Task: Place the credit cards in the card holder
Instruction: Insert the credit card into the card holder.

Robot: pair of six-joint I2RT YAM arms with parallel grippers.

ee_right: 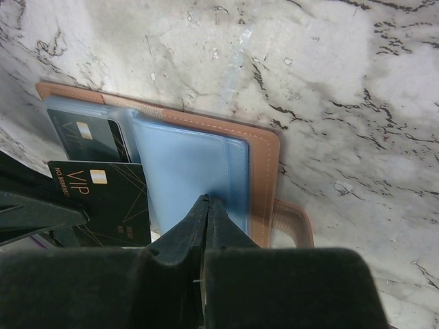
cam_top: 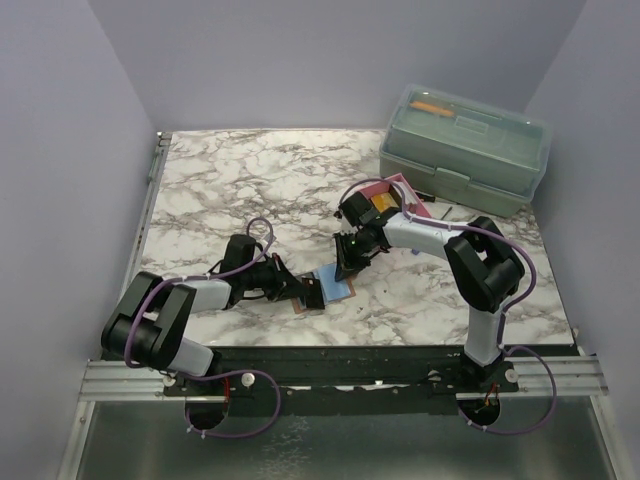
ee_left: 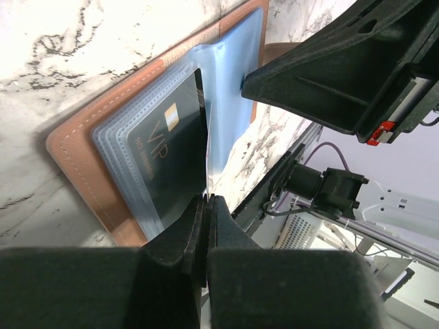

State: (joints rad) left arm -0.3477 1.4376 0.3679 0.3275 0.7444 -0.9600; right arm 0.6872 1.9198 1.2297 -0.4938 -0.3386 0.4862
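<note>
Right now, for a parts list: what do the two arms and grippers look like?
The left arm and right arm have white links, black joints, looping purple cables. The left gripper and right gripper end in black wedge-shaped fingers.

On the table (cam_top: 250,180) the card holder (cam_top: 325,288) lies open, a card (ee_left: 161,154) inside it, the left gripper (cam_top: 290,285) left of it, the right gripper (cam_top: 347,268) right, and the toolbox (cam_top: 465,150) well behind.

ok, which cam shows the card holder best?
Right wrist: the card holder lies open, with brown border, blue sleeves and strap tab visible. Left wrist shows one side close up, cropped. Top external shows only a small, partly hidden patch.
</note>
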